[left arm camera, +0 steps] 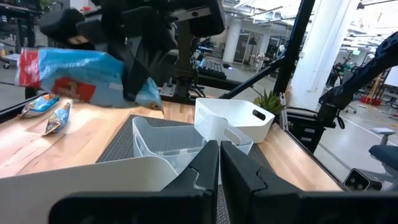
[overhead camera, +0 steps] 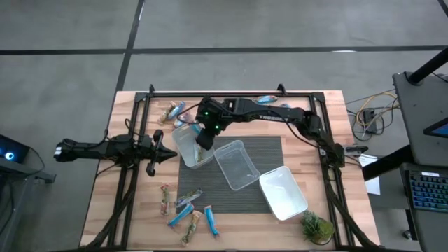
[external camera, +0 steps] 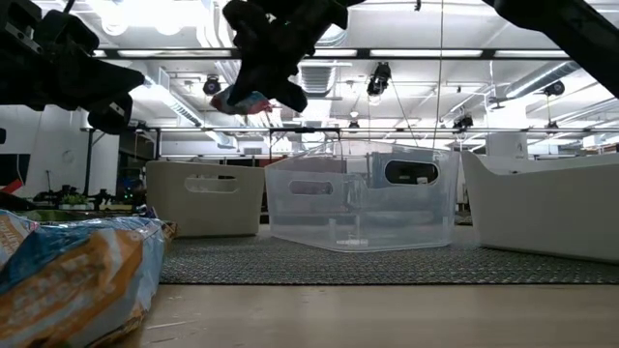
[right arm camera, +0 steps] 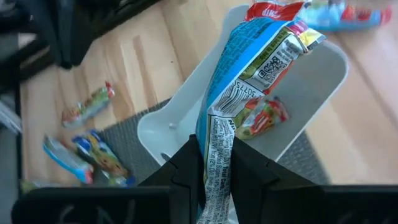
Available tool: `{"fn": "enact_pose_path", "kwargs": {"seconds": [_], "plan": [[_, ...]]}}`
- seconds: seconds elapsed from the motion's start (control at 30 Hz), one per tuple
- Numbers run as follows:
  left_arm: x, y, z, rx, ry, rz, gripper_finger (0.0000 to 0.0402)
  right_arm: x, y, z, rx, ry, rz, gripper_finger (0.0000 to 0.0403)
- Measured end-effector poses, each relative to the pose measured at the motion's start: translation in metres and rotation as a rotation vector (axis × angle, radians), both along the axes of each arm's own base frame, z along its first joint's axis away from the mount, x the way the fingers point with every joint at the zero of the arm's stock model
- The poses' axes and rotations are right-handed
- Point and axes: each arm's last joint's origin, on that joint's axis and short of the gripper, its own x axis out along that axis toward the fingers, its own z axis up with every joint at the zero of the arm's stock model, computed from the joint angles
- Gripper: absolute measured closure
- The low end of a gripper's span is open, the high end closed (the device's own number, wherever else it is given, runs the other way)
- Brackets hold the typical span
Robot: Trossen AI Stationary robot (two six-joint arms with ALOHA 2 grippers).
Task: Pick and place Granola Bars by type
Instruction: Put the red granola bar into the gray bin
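Note:
My right gripper [overhead camera: 205,137] is over the leftmost tub [overhead camera: 187,152], shut on a bright blue granola bar [right arm camera: 249,68]. The bar also shows in the left wrist view [left arm camera: 81,74] and the low view [external camera: 244,101]. One tan bar with red-green print [right arm camera: 264,118] lies inside that tub. Several more bars lie flat on the wood at the near edge [overhead camera: 187,211], and others at the far edge [overhead camera: 173,110]. My left gripper [overhead camera: 168,153] is shut, touching nothing, just left of the tub. My right gripper pinches the blue bar between its two fingers at one end of the wrapper [right arm camera: 214,152], coming from above. The rest of the bar sticks out beyond the fingertips. It is lifted clear, above the open top of the leftmost tub.
A clear tub [overhead camera: 238,164] and a white tub [overhead camera: 283,194] stand on the dark mat to the right of the first. A small green plant [overhead camera: 316,227] sits at the near right corner. Cables and a black frame run along the table's edges.

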Motion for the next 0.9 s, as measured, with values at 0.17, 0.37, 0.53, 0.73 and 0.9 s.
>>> {"fn": "enact_pose_path", "kwargs": {"seconds": [0.17,0.37,0.53,0.73,0.9], "plan": [[0.000,0.000,0.000,0.000,0.000,0.000,0.0401,0.006,0.000,-0.009,0.090,0.012,-0.108,0.0344],[0.000,0.000,0.000,0.000,-0.001,0.000,0.0401,0.015,0.000,-0.026,0.140,0.022,-0.159,0.0344],[0.000,0.000,0.000,0.000,0.000,0.000,0.0401,0.022,-0.001,-0.041,0.166,0.039,-0.189,0.0344],[0.000,0.000,0.000,0.000,0.000,0.000,0.0401,0.024,-0.002,-0.049,0.172,0.057,-0.197,0.0344],[0.000,0.000,0.000,0.000,0.000,0.000,0.0401,0.024,-0.002,-0.049,0.172,0.057,-0.197,0.0343]]}}
